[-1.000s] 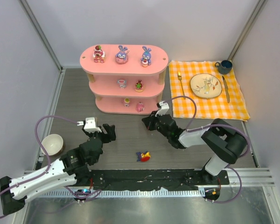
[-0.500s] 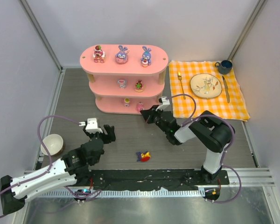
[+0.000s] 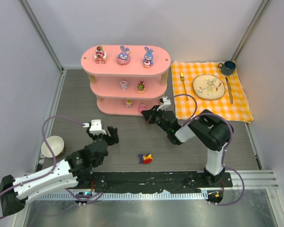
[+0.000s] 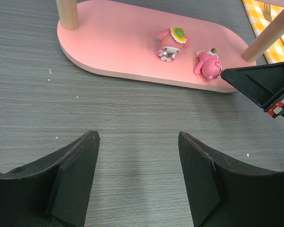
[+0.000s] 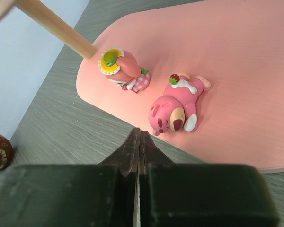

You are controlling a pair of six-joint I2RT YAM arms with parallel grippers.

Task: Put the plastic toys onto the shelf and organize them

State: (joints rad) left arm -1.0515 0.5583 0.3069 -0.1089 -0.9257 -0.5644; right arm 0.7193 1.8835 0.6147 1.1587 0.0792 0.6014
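The pink three-tier shelf (image 3: pixel 132 70) stands at the back middle. Its top board carries a pink bear (image 3: pixel 100 54) and two blue-purple bunnies (image 3: pixel 123 55) (image 3: pixel 148 56). Two small toys stand on the middle board. The bottom board (image 4: pixel 123 52) holds a toy with a yellow hat (image 4: pixel 170 40) and a pink bear (image 5: pixel 176 109) lying on its back. A red-yellow-purple toy (image 3: pixel 145 158) lies on the table near the arm bases. My right gripper (image 5: pixel 139 133) is shut and empty, its tip just before the lying bear at the board's edge. My left gripper (image 4: pixel 137 137) is open and empty over bare table.
A white bowl (image 3: pixel 52 145) sits at the left edge. An orange checked cloth (image 3: pixel 199 106) at the right carries a plate (image 3: pixel 208 87), fork (image 3: pixel 183 84), knife (image 3: pixel 229 90) and blue cup (image 3: pixel 227 67). Light wooden posts (image 5: pixel 57 23) stand on the bottom board.
My right gripper has moved left and forward to the shelf's bottom board, next to the lying pink bear. My left gripper has moved slightly down. The toys have not moved.
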